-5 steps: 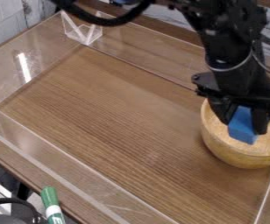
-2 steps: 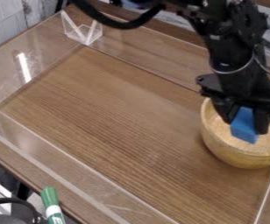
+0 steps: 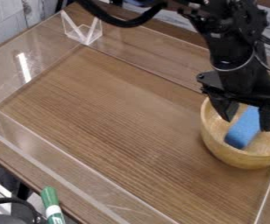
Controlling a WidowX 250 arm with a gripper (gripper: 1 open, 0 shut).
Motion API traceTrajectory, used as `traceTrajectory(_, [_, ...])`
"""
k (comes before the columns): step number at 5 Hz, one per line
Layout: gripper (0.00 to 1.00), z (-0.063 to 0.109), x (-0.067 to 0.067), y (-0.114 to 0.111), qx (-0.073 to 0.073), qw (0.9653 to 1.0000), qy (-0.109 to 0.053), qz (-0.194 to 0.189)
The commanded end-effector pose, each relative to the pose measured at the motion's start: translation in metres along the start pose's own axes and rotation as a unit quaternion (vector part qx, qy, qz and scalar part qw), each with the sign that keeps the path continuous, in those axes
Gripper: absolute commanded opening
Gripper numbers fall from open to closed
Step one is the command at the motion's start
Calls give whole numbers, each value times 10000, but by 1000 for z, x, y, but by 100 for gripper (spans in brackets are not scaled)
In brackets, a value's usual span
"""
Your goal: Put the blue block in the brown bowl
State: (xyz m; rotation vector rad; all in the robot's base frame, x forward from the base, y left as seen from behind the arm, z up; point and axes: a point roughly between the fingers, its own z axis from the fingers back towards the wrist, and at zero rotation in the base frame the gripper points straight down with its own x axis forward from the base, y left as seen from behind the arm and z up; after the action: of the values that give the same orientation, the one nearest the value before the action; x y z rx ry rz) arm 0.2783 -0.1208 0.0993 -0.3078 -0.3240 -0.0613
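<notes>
The blue block (image 3: 244,130) lies tilted inside the brown bowl (image 3: 216,143), which stands at the right edge of the wooden table. My gripper (image 3: 249,112) hangs directly over the bowl, pointing steeply down. Its black fingers (image 3: 228,108) stand spread to either side of the block's upper end, and the block looks free of them. The gripper is open. The arm hides the far rim of the bowl.
A low clear acrylic wall (image 3: 26,61) frames the wooden tabletop (image 3: 114,114). A small clear stand (image 3: 81,33) sits at the back left. A green marker (image 3: 50,203) lies at the bottom left, outside the wall.
The jaws have gone from shut on the blue block to spread apart. The block has dropped a little lower into the bowl. The hand has barely moved.
</notes>
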Motion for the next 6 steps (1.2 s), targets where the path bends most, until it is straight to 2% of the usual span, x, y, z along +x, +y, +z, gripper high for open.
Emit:
traceTrajectory(1, [100, 16, 18, -8, -96, 9995, -294, 16])
traceTrajectory(3, [100, 38, 25, -13, -129, 9990, -407, 110])
traceTrajectory(4, [100, 67, 36, -15, -122, 9977, -638, 215])
traceTrajectory(5, [100, 100, 43, -13, -82, 9966, -758, 316])
traceTrajectory(6, [100, 110, 38, -7, -28, 9965, -768, 320])
